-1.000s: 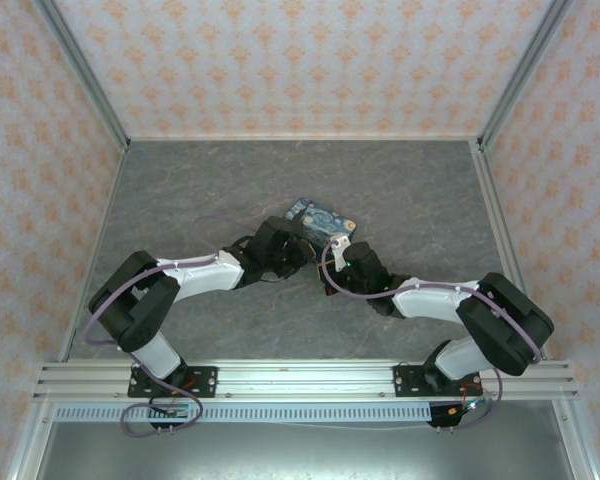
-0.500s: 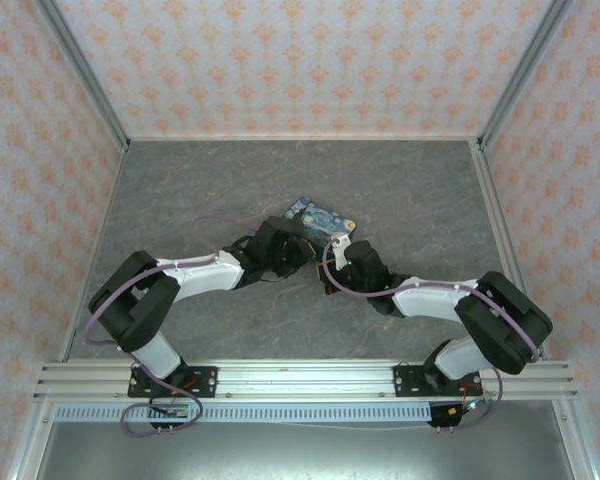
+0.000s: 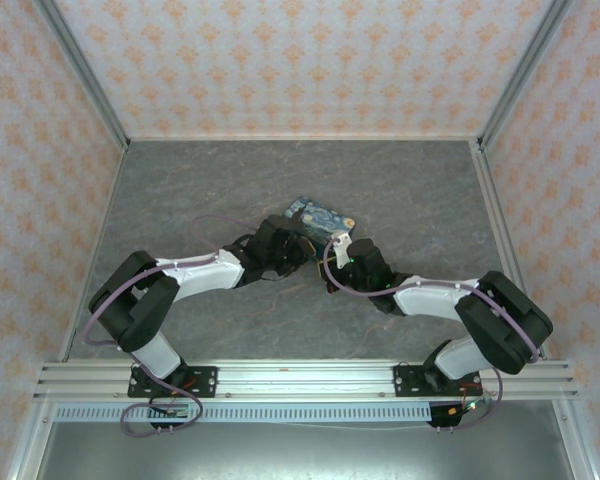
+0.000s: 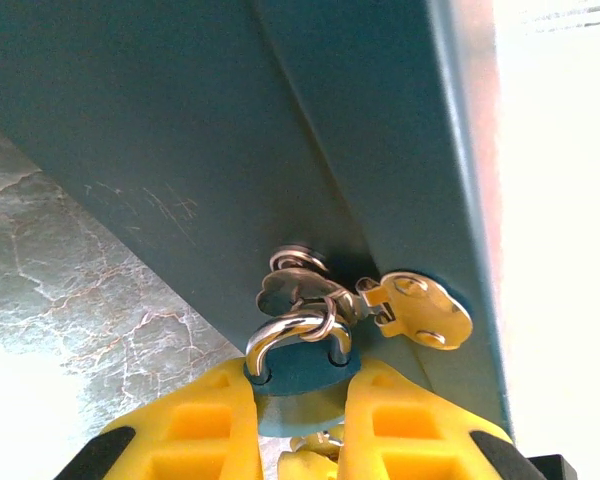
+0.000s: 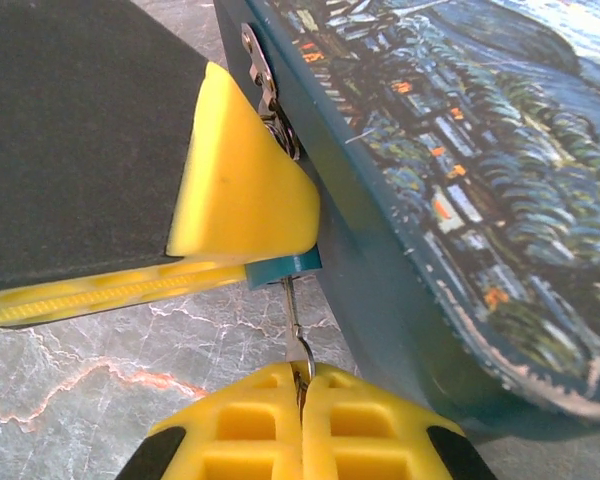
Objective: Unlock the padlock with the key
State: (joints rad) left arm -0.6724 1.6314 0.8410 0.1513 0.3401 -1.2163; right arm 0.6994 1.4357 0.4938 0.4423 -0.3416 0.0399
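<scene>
Right gripper [image 5: 302, 385] has its 2 yellow fingers pressed together on the key [image 5: 294, 318], whose slim shaft runs up into the underside of the padlock [image 5: 280, 266]. Left gripper [image 4: 300, 400] clamps the teal padlock body, its shackle [image 4: 290, 335] hooked through the latch [image 4: 410, 310] of the tin [image 5: 460, 170], on the grey table [image 3: 180, 190]

Top cam: high, behind arm bases, looks down on whole table [image 3: 180, 190]; far. L wrist cam: low, v. close, looks up along left gripper [image 4: 300, 385] at tin [image 4: 180, 120] side. R wrist cam: low, v. close, looks along same tin side. Wrist views share padlock [image 4: 302, 372], tin wall. All 3 include tin.
</scene>
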